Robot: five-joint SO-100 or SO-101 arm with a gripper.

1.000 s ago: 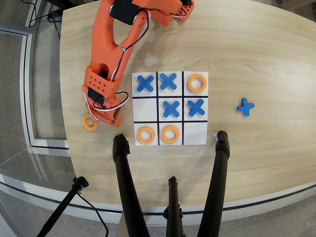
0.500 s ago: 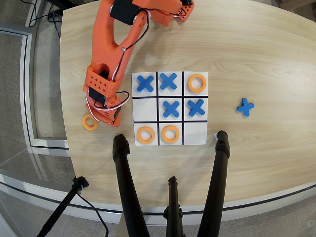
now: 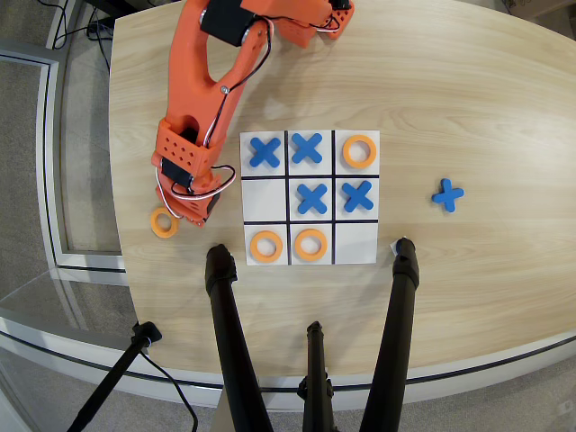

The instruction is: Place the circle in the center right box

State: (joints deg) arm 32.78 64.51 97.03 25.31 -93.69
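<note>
An orange ring lies on the wooden table left of the grid board in the overhead view. My orange gripper hangs right over the ring's right edge, and its own body hides its fingertips. The jaws are shut, but I cannot tell whether they touch the ring. Three more orange rings lie on the board: top right, bottom left and bottom middle. The middle row's left end cell is empty and white. The right end cell holds a blue X.
Blue X pieces lie in the top left cell, the top middle cell and the centre cell. One loose blue X lies on the table right of the board. Black tripod legs cross the front edge.
</note>
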